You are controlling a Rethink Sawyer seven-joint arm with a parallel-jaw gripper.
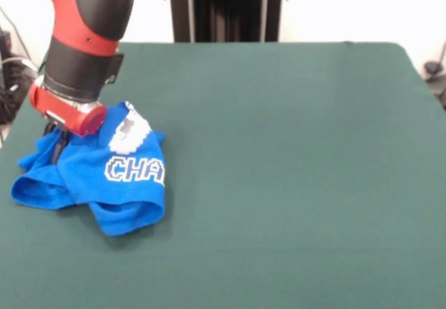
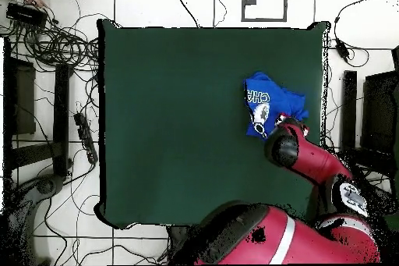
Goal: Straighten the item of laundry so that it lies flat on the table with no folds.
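While the front view shows the crumpled blue T-shirt [image 1: 104,176] bunched near one side edge of the green desk [image 1: 293,148] with the claw [image 1: 56,138] sunk into its folds, seemingly to lift and spread it, the overhead view hides whether the claw grips.

— What am I looking at, finish-wise?

— I'm seeing the table [image 1: 293,148] wearing a dark green matt cloth, felt-like, smooth and flat. The T-shirt [image 1: 111,183] is looking like soft bright blue knit fabric, matt, lying in rumpled folds, with white lettering [image 1: 134,170] printed flat on it.

— And the arm?

— I'm reading the arm [image 1: 87,37] as hard moulded shells, red and black, smooth, catching a slight sheen. Floor tiles [image 2: 195,1] are showing pale and smooth.
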